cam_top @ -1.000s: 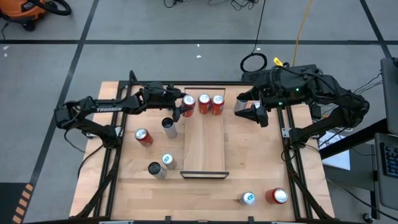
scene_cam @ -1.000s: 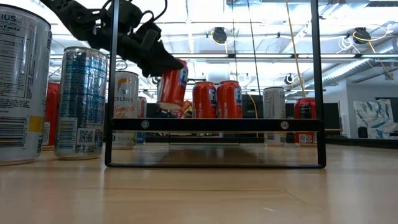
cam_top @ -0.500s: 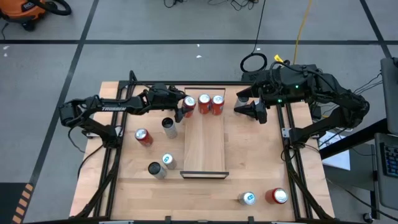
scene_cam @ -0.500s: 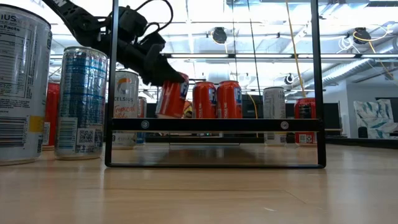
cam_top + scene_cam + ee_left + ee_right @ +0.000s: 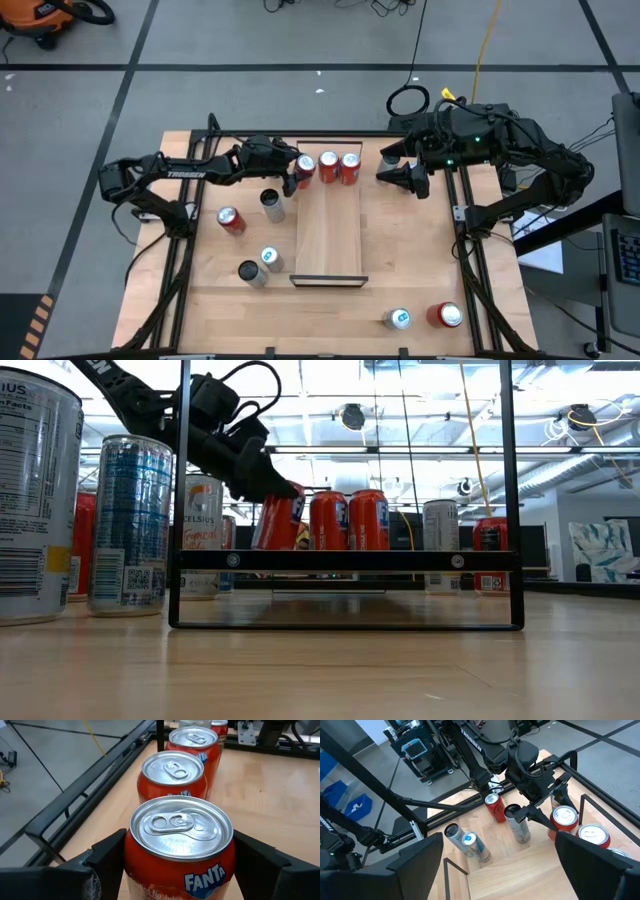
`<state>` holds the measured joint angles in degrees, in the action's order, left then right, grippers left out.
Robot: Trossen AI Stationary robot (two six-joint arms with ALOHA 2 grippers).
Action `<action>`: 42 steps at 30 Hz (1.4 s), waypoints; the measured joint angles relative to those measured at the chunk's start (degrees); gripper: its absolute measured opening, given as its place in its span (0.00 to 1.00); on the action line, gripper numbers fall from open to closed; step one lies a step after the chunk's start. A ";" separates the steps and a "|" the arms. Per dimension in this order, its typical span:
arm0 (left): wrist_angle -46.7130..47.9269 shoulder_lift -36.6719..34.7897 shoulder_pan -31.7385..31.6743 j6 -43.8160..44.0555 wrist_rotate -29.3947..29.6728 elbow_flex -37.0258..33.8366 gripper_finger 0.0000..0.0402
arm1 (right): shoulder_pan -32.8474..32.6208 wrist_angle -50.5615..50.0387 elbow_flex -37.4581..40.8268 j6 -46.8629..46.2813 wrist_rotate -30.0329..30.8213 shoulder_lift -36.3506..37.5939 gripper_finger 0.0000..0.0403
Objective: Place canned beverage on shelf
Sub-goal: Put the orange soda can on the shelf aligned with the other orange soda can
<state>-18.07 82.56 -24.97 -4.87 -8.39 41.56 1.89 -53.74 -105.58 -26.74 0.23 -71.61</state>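
Observation:
The shelf (image 5: 328, 235) is a long light-wood board in the middle of the table. Two orange cans (image 5: 327, 165) (image 5: 349, 164) stand on its far end. To their left is a third orange Fanta can, the canned beverage (image 5: 181, 840), with my left gripper (image 5: 294, 171) shut on it. It is level with the other two in the low view (image 5: 279, 522). My right gripper (image 5: 402, 176) hangs open, high over the table's far right, with nothing between its fingers. My left gripper pinches the can's side wall (image 5: 131, 865) between its two fingers, one finger (image 5: 107, 857) on each side, just below the rim. The fingers come from the table's left, slanting a little downward. The can leans slightly; a black frame bar hides its bottom.
Left of the shelf are a red can (image 5: 231, 220), a silver can (image 5: 272, 206), a blue-topped can (image 5: 269, 258) and a dark one (image 5: 251, 273). Two more cans (image 5: 399, 319) (image 5: 446, 316) are at the near right. Black rails (image 5: 470, 260) run along both table sides.
My left gripper has gone down with the orange can at the shelf's far end. The can hung higher and tilted before; now it is nearly upright and level with the two standing cans. The grip has stayed the same.

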 joint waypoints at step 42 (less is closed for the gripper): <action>-2.95 1.92 1.49 0.04 5.52 0.15 0.83 | 0.01 0.35 0.00 0.38 0.00 0.00 0.90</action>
<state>-21.02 84.49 -23.49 -4.82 -2.87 41.71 1.90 -53.39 -105.58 -26.37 0.23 -71.61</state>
